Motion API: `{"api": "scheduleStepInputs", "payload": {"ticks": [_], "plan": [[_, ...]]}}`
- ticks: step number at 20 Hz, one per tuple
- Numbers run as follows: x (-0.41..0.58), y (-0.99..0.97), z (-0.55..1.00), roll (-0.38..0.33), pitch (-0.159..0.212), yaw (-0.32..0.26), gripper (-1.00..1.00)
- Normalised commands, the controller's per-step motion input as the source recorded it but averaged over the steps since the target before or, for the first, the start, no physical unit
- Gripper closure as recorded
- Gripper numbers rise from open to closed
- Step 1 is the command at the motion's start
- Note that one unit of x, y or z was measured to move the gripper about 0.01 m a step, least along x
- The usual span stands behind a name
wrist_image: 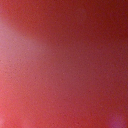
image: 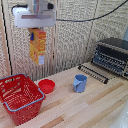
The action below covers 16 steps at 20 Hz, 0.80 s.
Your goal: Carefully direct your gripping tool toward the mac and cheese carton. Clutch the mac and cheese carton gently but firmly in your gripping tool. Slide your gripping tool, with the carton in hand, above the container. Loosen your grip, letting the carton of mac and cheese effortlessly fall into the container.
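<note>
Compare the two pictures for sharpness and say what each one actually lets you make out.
Exterior view: low-resolution and soft but readable; the tool holds the mac and cheese carton in the air, the red basket sits on the table, and the carton's print is too blurred to read. Wrist view: an unfocused reddish blur with one paler patch; nothing can be identified.

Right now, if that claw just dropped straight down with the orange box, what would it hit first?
Probably the red basket. The claw, gripping the orange box, seems to hang over the right part of the red basket, though depth is unclear.
</note>
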Motion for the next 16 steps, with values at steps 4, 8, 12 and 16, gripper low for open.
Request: {"api": "scheduleStepInputs", "payload": {"ticks": [4,8,12,16], "plan": [[0.156,0.98,-0.18,-0.004,0.167,0.047,1.00],[0.000,0.77,-0.51,-0.003,0.136,0.081,1.00],[0.000,0.42,-0.79,0.012,0.037,0.035,1.00],[0.000,0.05,-0.87,0.016,-0.039,0.000,1.00]]}}
